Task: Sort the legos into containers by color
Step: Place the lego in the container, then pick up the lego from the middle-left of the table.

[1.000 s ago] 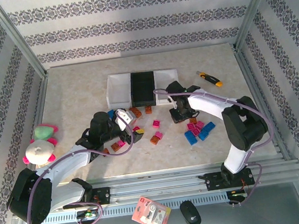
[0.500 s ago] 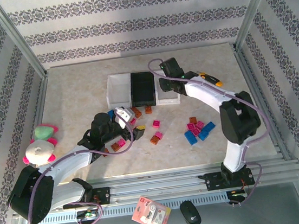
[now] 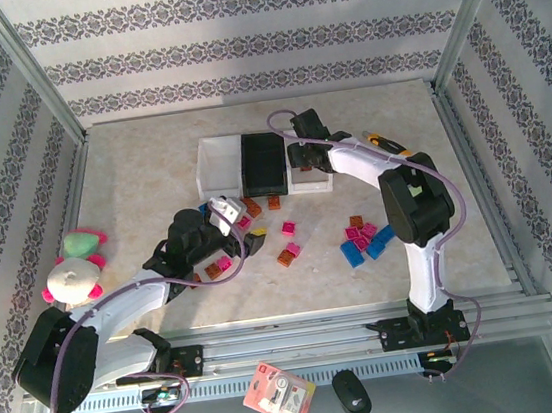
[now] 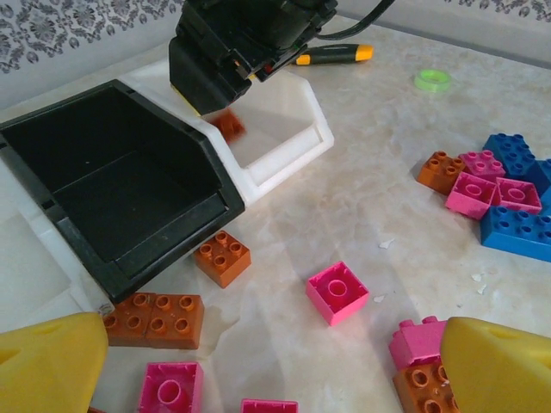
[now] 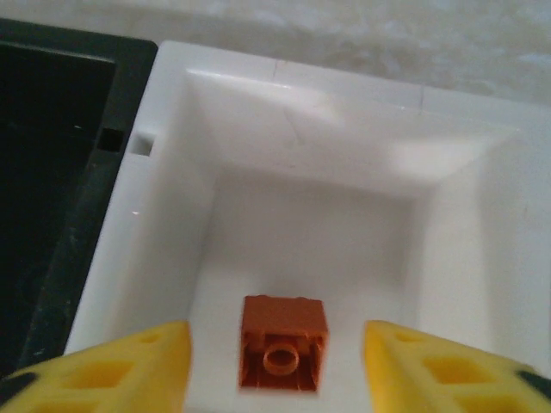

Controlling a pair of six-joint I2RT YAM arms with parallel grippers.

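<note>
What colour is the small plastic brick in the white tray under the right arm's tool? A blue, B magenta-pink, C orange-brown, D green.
C: the right wrist view shows an orange-brown square plastic brick within the white rectangular plastic tray, loose between the spread fingers of the right tool.

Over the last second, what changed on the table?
The right end effector carried an orange brick from the loose bricks to the right-hand white tray and opened, letting it go inside the tray. The left end effector stayed open in place; the black tray and loose bricks did not move.
</note>
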